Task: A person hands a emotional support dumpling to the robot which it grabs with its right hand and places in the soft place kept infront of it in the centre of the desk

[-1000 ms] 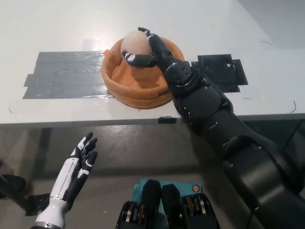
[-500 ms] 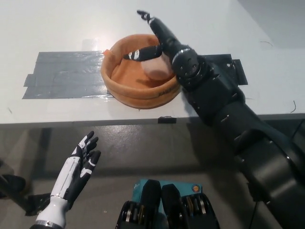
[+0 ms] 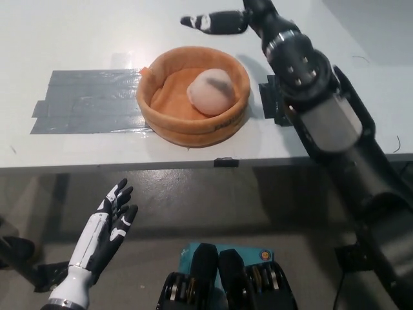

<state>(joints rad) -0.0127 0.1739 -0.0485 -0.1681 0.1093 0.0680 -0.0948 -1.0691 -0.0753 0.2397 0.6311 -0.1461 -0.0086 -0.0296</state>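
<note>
Head view, looking down on the white desk (image 3: 77, 39).

The emotional support dumpling (image 3: 210, 92), pale and rounded, lies inside the orange soft bowl (image 3: 158, 123), resting toward its right-hand side against the padded wall. Nothing touches it. Judged placed: the bowl's raised rim keeps a round soft item from rolling off.

The bowl sits at the desk's centre, its left edge overlapping a patch of grey tape (image 3: 84, 100); a darker black tape patch (image 3: 274, 103) lies just beside it on the right. The tape probably marks the position.

The black right hand (image 3: 216, 22) is above the far side of the desk, beyond the bowl's rim and clear of it. It holds nothing, thumb pointing toward picture left, fingers pointing away past the picture's top edge. The extended fingers fit a release: nothing could snag the dumpling on the way out.

The white left hand (image 3: 106, 223) rests below the desk edge at lower left, palm turned toward picture right, fingers spread, empty. It has no part in this task.

Judgement: placement looks complete; what remains is bringing the right arm home.
</note>
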